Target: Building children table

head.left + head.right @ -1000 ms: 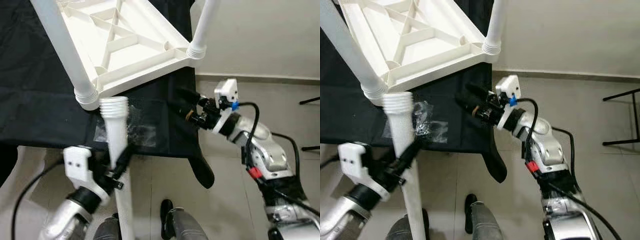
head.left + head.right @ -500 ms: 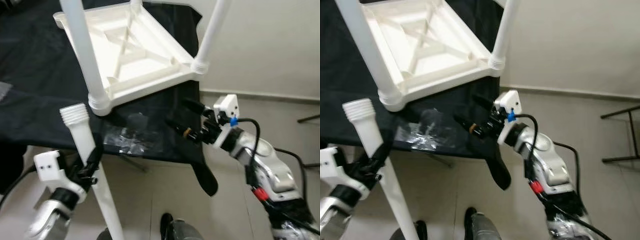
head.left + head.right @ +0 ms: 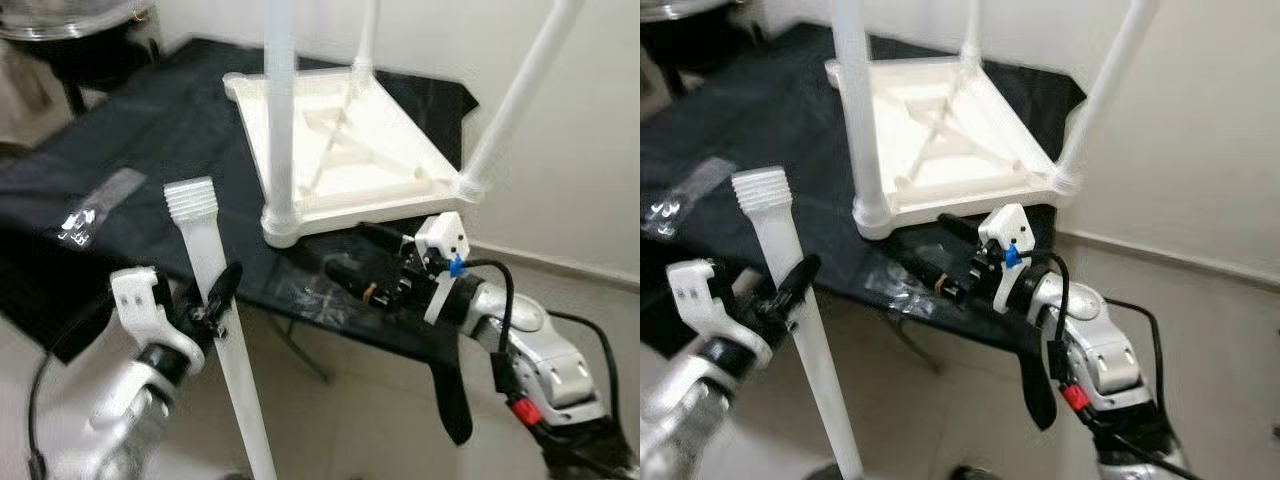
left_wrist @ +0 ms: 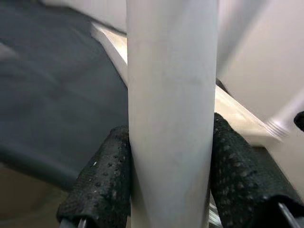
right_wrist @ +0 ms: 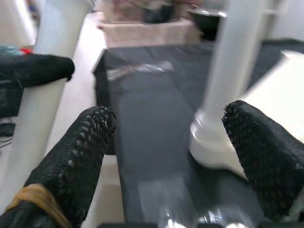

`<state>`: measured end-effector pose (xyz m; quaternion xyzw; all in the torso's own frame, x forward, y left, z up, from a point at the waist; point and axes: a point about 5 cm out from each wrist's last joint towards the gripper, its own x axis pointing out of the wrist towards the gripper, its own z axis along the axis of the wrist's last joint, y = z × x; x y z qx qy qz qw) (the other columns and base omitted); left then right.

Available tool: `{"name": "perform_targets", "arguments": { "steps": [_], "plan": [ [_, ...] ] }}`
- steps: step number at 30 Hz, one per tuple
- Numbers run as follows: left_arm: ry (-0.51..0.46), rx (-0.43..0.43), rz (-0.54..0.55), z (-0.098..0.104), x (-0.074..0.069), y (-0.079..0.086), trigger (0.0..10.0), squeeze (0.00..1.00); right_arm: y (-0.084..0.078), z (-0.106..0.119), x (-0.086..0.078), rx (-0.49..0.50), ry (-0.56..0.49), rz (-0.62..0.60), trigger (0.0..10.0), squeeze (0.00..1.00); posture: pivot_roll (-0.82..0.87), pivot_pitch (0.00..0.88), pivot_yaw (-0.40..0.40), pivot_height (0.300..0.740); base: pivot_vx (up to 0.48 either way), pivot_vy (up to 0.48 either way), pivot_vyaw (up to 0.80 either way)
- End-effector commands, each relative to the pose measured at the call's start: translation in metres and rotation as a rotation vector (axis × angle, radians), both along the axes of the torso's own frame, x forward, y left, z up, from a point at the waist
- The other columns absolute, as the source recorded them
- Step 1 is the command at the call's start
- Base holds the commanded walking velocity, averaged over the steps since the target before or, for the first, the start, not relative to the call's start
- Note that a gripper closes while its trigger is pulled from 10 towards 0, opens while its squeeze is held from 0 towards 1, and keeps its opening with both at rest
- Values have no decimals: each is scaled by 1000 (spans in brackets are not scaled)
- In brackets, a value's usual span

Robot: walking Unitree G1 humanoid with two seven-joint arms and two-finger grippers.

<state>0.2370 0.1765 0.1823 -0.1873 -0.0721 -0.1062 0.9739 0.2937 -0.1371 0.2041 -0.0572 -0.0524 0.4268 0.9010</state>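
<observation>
The white table leg (image 3: 222,330) is in the left gripper (image 3: 215,305). It stands almost upright and tilts a little. Its ridged screw end (image 3: 192,197) is at the top, up in the air. The lower end goes down toward the floor. In the left wrist view the two black fingers (image 4: 102,175) press on both sides of the leg (image 4: 171,114), so the gripper is closed tight around it.

Just beside the leg's top is the little white table top (image 3: 350,160). It lies upside down on the worktop (image 3: 150,140), which has a black cloth on it. Three white legs stick up from its corners. The near leg (image 3: 281,110) stands in its round socket at the front corner. Another leg (image 3: 520,95) leans up at the right corner. A third one (image 3: 368,40) is at the back.

The right gripper (image 3: 360,265) is low at the front edge of the worktop, just under the near corner of the table top. Its fingers are spread wide with nothing between them. In the right wrist view one finger (image 5: 71,156) is on one side and the near leg's socket (image 5: 211,142) is close to the other finger (image 5: 266,152).

A crinkly clear plastic bag (image 3: 320,298) lies on the cloth near the right gripper. Another small clear bag (image 3: 95,205) with bits in it lies well apart on the left side of the worktop.
</observation>
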Motion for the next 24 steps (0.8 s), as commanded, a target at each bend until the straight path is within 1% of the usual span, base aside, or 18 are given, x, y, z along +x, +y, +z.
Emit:
{"name": "perform_targets", "arguments": {
  "steps": [1,5,7,8,9,10,11,12,13,14,16,17,18,19,21,22,23,24],
  "plan": [
    [-27,-8,-23,7,1,-3,10000,0,-2,1,-2,-10,-19,-10,10000,0,-4,141,-61,740,480,0,0],
    [-48,8,-35,13,3,-5,10000,0,-4,5,-2,21,-45,-32,10000,0,-4,144,-59,740,480,0,469],
    [-16,3,-40,10,5,-7,10000,0,-9,-1,-4,-36,-18,-15,10000,0,-10,149,-54,740,0,0,0],
    [3,4,-52,7,6,-8,10000,0,-11,-1,-7,-37,-1,11,10000,0,-11,150,-55,740,0,0,0],
    [8,8,-64,6,6,-10,10000,0,-16,-2,-9,-82,-5,29,10000,0,-13,153,-51,740,0,0,0],
    [8,8,-64,6,6,-10,10000,0,-16,-2,-9,-82,-5,29,10000,0,-13,153,-51,740,0,0,0],
    [9,11,-72,5,6,-11,10000,0,-18,-1,-10,-111,-12,40,10000,0,-13,154,-52,740,0,0,0],
    [13,16,-83,4,6,-13,10000,0,-22,-1,-12,-172,-27,72,10000,0,-14,160,-50,740,0,0,0],
    [13,16,-83,4,6,-13,10000,0,-22,-1,-12,-172,-27,72,10000,0,-14,160,-50,740,0,0,0],
    [17,18,-89,3,6,-14,10000,0,-25,-1,-13,-215,-35,94,10000,0,-14,160,-50,740,0,0,0],
    [38,24,-166,-2,2,-21,10000,0,-42,5,-14,-351,-11,168,10000,0,-13,173,-48,740,0,0,0],
    [38,24,-166,-2,2,-21,10000,0,-42,5,-14,-351,-11,168,10000,0,-13,173,-48,740,0,0,0],
    [44,27,-191,-4,1,-24,10000,0,-47,7,-15,-391,1,189,10000,0,-13,173,-48,740,0,0,0],
    [50,51,-231,-7,-2,-27,10000,0,-58,13,-14,-446,7,198,10000,0,-13,184,-49,740,0,0,0],
    [50,51,-231,-7,-2,-27,10000,0,-58,13,-14,-446,7,198,10000,0,-13,184,-49,740,0,0,0],
    [64,85,-252,-11,-4,-29,10000,0,-68,18,-8,-503,-2,175,10000,0,-15,190,-46,740,0,0,0],
    [72,110,-265,-16,-5,-30,10000,0,-76,18,-3,-592,7,169,10000,0,-22,202,-40,740,0,0,0],
    [72,110,-265,-16,-5,-30,10000,0,-76,18,-3,-592,7,169,10000,0,-22,202,-40,740,0,0,0]
  ]
}}
